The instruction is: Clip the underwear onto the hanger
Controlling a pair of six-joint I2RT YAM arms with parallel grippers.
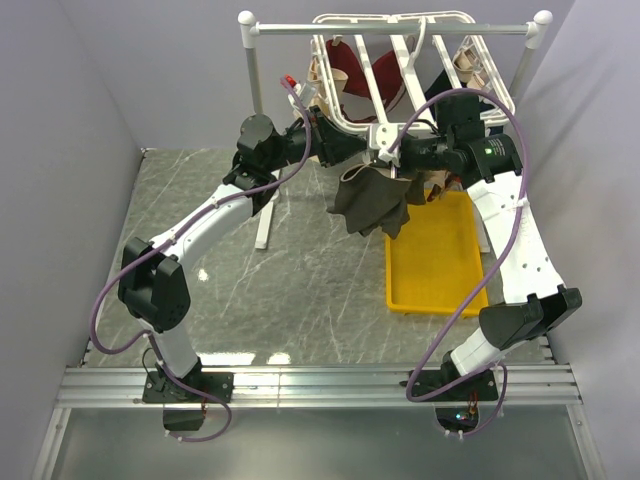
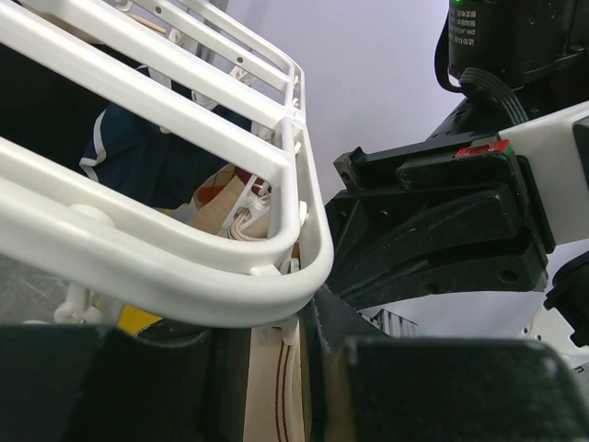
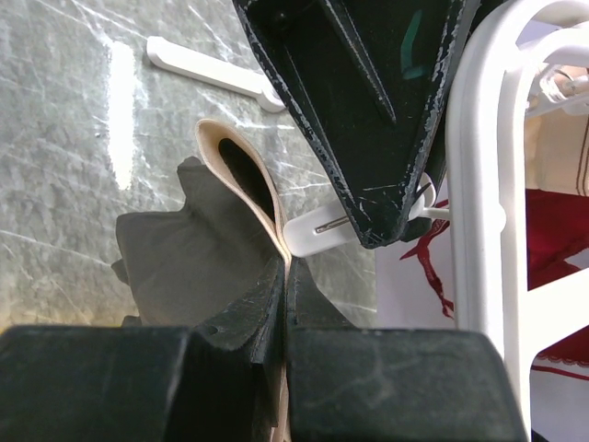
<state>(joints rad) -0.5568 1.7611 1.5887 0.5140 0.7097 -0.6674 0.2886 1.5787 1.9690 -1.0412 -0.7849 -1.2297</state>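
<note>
Right gripper [image 3: 283, 276]: jaws pressed fully together, pinching the light beige band [image 3: 244, 175] of the dark grey-brown fabric underwear [image 3: 193, 258]. Garment hangs free from that pinch, crumpled, clear of the grey marbled table [image 1: 260, 270]; its lower folds overhang the far left corner of a yellow plastic tray [image 1: 435, 260].

Just past the fingertips: small white plastic clip [image 3: 313, 232] with a metal spring wire, lying level, its tip touching or just beside the band. Cannot tell whether it bites the fabric.

Left gripper [image 3: 382, 230]: comes in from the opposite side and narrows to a tip on the clip's back end. Jaws only a little apart, closed on the clip. In its own wrist view, a beige strip and white clip parts sit between the fingers.

Both grippers meet under the near corner of the white plastic slatted hanger [image 1: 350, 125]. A maroon garment [image 1: 360, 75] hangs beneath its slats. Hanger hooks over the rail of a white pole stand [image 1: 390, 30] at the far end of the table.
</note>
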